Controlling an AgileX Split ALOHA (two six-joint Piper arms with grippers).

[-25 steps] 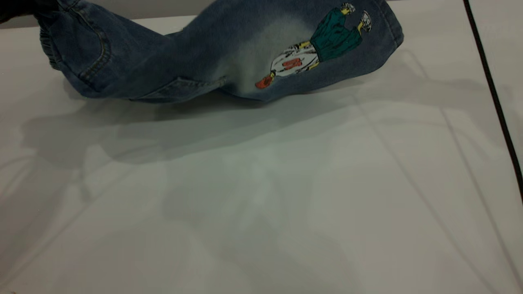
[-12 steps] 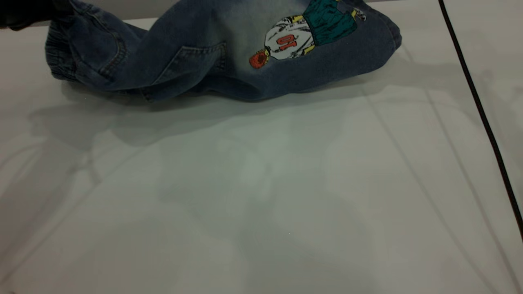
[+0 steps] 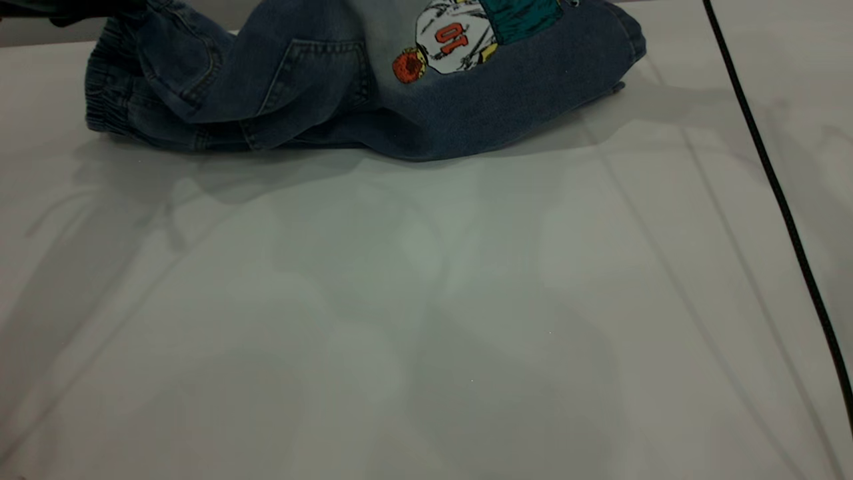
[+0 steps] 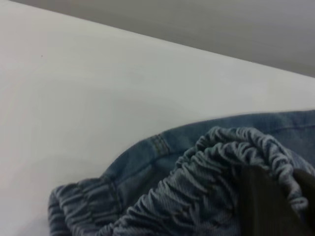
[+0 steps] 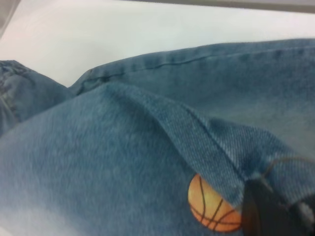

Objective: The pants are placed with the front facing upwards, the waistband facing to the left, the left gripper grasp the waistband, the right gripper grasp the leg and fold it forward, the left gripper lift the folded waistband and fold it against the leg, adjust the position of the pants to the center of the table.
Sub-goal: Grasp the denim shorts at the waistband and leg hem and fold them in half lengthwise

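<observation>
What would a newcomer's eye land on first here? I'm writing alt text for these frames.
Most likely the pants, a rumpled blue denim heap at the far edge of the white table, with a bright cartoon figure print facing up. Next, the ruched waistband at the heap's left end, clamped by the left gripper. The right gripper pinches a denim fold beside an orange basketball print.

"10" (upside down) on the pants (image 3: 426,107)
</observation>
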